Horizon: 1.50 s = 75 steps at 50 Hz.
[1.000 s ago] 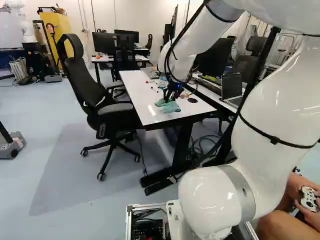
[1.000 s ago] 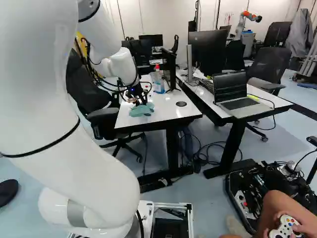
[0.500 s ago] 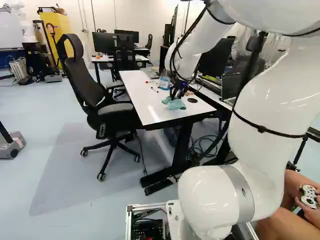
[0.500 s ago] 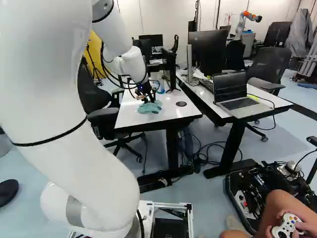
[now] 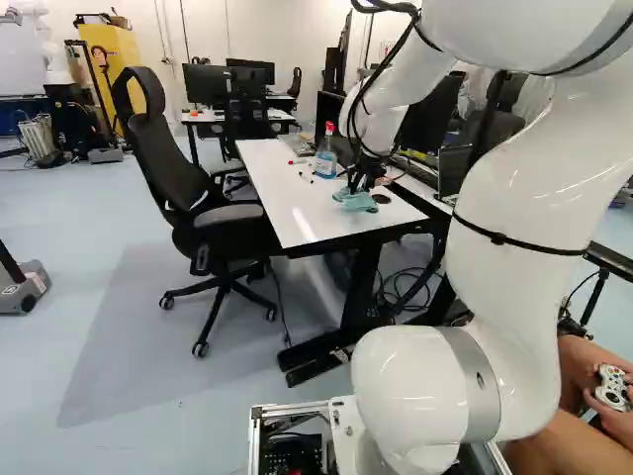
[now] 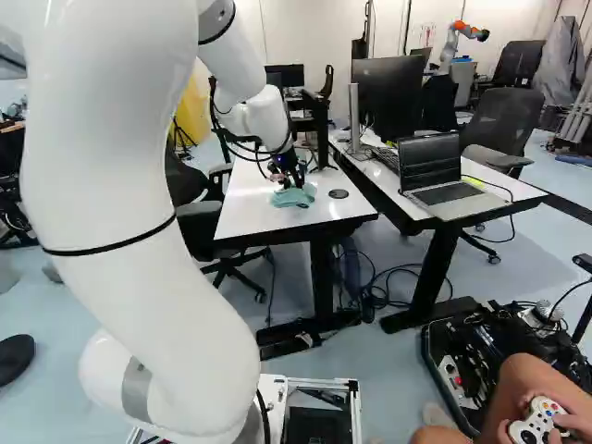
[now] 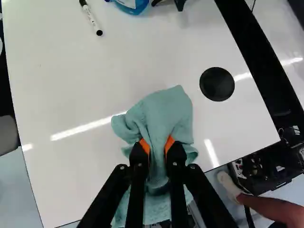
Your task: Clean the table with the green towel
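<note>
The green towel is pinched by the claw and laid in folds on the near part of the white surface. A black disc is seen at its right, a spray bottle farther off.

Towel on table, bottle behind it, chair left of table, laptop on desk to the right

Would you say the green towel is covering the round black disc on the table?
No, the black disc lies uncovered beside the green towel, with a strip of white table showing between them.
</note>
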### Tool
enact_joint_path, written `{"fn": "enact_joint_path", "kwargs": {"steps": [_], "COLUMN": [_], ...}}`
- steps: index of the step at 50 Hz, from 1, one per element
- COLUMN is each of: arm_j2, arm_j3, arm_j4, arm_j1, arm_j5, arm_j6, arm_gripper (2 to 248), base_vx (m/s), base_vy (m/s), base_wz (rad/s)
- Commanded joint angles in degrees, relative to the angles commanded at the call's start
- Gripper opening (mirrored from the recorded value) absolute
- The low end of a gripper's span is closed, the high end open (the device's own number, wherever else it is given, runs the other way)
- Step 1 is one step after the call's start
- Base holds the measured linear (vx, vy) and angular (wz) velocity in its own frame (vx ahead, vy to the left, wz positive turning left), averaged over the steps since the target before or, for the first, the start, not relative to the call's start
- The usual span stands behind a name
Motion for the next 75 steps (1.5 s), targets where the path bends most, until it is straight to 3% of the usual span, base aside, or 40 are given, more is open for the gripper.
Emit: {"fn": "enact_joint_path", "kwargs": {"steps": [75], "arm_j2": [-9.7], "arm_j3": [-11.6], "arm_j4": [0.0], "arm_j1": [-12.3], "arm_j5": [0.0], "arm_j6": [0.0], "arm_gripper": [53], "base_vx": [0.0], "base_vy": [0.0], "base_wz": [0.0]}}
